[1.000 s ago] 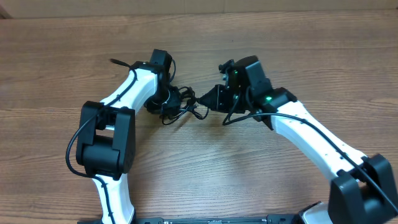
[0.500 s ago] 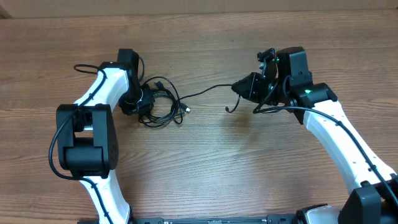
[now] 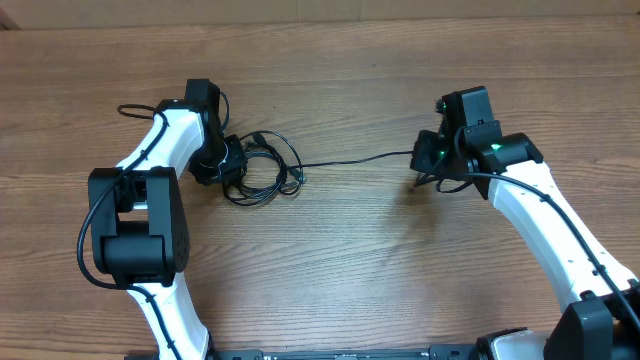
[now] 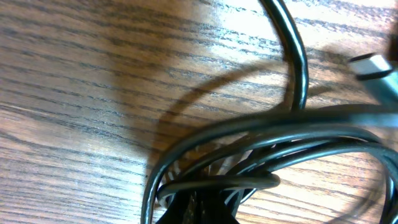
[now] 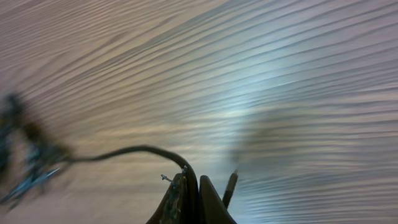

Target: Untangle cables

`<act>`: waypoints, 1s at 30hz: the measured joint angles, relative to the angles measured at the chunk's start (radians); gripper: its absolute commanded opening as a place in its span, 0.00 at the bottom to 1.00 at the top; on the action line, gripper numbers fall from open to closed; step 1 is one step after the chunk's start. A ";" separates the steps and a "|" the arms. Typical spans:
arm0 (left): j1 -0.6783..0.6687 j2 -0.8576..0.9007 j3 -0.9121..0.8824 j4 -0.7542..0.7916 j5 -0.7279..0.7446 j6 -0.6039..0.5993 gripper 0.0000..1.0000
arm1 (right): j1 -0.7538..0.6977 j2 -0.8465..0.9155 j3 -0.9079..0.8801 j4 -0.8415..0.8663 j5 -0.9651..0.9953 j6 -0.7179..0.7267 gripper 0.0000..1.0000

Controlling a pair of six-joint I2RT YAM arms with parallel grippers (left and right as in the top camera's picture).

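Observation:
The cables (image 3: 262, 172) lie as a loose black tangle on the wooden table, left of centre. My left gripper (image 3: 226, 163) is shut on the tangle's left side. In the left wrist view several loops (image 4: 267, 146) cross right over the jaws of the left gripper (image 4: 198, 200), and a silvery plug (image 4: 373, 65) lies at the upper right. One strand (image 3: 355, 159) runs out of the tangle, nearly straight, to my right gripper (image 3: 424, 157), which is shut on it. In the right wrist view that strand (image 5: 134, 150) leaves the right gripper (image 5: 194, 185) leftward, and its short free end (image 5: 230, 186) sticks out beside the fingers.
Bare wood-grain table (image 3: 340, 260) surrounds the tangle. The white left arm (image 3: 160, 150) stands left of the tangle and the white right arm (image 3: 530, 200) reaches in from the right. A wall edge (image 3: 320, 10) runs along the back.
The two grippers have drawn apart, the left one leftward and the right one rightward. One strand has been drawn out of the tangle and now runs almost straight between them.

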State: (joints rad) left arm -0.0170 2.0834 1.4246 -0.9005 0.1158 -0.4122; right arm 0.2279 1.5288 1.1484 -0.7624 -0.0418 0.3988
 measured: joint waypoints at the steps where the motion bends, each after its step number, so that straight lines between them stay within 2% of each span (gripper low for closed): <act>1: 0.000 0.000 0.000 0.000 0.000 0.000 0.04 | -0.005 0.000 0.000 -0.002 0.029 0.000 0.04; 8: 0.000 0.000 0.000 0.001 0.000 0.000 0.04 | -0.107 0.000 0.000 -0.010 0.171 0.017 0.04; 14: 0.000 -0.005 -0.010 0.027 0.005 0.031 0.04 | -0.158 0.000 0.000 -0.011 0.090 0.029 0.04; 16: 0.000 -0.006 -0.015 0.076 0.049 0.077 0.04 | -0.159 0.000 0.000 -0.011 0.045 0.031 0.04; 18: 0.002 0.000 -0.020 0.143 0.150 0.175 0.04 | -0.161 0.000 0.000 -0.011 -0.007 0.032 0.04; 20: -0.001 0.017 -0.026 0.191 0.280 0.273 0.04 | -0.162 0.000 0.000 -0.011 -0.065 0.021 0.13; 22: -0.006 0.027 -0.028 0.203 0.339 0.317 0.04 | -0.162 0.000 0.000 -0.011 -0.117 -0.007 0.25; 24: -0.014 0.033 -0.030 0.209 0.379 0.344 0.04 | -0.162 0.000 0.000 -0.013 -0.171 -0.039 0.43; 25: -0.018 0.036 -0.031 0.209 0.395 0.355 0.04 | -0.162 0.000 0.000 -0.013 -0.200 -0.056 0.61; 30: -0.036 0.047 -0.031 0.174 0.460 0.396 0.07 | -0.161 0.000 0.000 -0.005 -0.272 -0.095 0.69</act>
State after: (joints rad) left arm -0.0528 2.1307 1.3941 -0.7265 0.5762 -0.0162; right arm 0.0673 1.5288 1.1484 -0.7670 -0.3141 0.3038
